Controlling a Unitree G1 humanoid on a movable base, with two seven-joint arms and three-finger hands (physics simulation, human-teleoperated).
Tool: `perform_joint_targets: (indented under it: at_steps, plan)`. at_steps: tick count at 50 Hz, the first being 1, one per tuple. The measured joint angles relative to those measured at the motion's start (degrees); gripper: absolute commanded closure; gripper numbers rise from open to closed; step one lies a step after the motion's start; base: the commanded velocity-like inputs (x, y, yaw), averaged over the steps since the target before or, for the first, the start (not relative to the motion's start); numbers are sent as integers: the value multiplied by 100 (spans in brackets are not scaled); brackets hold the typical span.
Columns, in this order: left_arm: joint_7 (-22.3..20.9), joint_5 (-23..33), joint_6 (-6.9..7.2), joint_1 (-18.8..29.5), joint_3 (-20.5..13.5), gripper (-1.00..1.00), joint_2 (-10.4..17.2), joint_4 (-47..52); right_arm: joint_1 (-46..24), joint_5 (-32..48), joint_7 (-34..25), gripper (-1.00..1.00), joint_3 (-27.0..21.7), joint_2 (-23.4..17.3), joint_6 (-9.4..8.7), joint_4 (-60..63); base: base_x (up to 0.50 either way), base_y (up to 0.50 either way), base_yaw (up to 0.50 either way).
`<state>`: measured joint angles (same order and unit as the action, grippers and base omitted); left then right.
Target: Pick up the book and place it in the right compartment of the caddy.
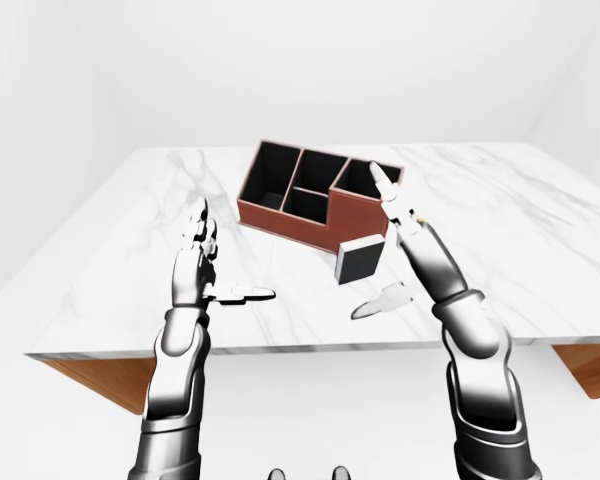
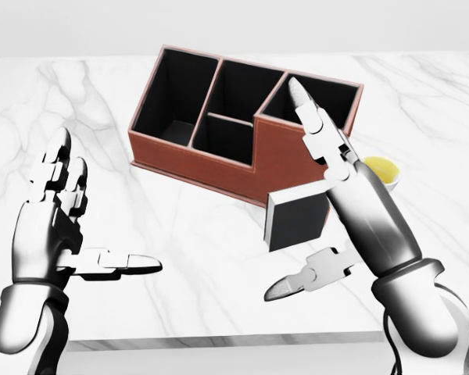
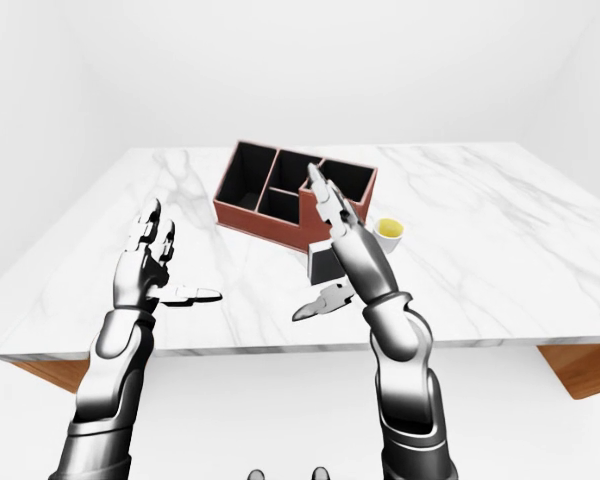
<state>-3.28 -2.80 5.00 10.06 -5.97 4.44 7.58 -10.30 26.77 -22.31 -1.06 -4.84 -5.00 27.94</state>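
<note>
- The book [image 2: 297,220] is standing on the worktop [image 2: 180,234], just below the caddy [image 2: 242,125] wall that faces the near edge, under the right compartment [image 2: 313,98].
- The right hand [image 2: 328,195] is being held open and empty near the book, fingers [image 2: 309,117] extended toward the caddy, thumb [image 2: 305,283] apart below; the book is not yet clamped.
- The left hand [image 2: 59,226] is being held open and empty over the left part of the worktop, well apart from the book.
- A cup [image 2: 381,170] with yellow contents is being partly hidden behind the right forearm, beside the caddy's right end.
- Judgement: the approach to the book is being done; the book is standing lower than the compartment rim.
- Advice: the book is best lifted above the raised rim first, then moved over the opening and squared to it before release.
- Risk: the cup being knocked by the forearm.
</note>
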Motion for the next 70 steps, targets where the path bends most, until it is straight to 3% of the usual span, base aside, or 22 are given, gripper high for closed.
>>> perform_joint_targets:
  at_steps: [58, 70]
  plan:
    - [122, -141, 0, 37, 49, -100, -54, 882, 128, 206, -703, -100, -311, -187, 0, 1206, 26, 0, 0]
    - [118, -167, 0, 22, 28, -100, -46, 879, 327, 497, -711, -100, -171, -165, 0, 1207, 0, 0, 0]
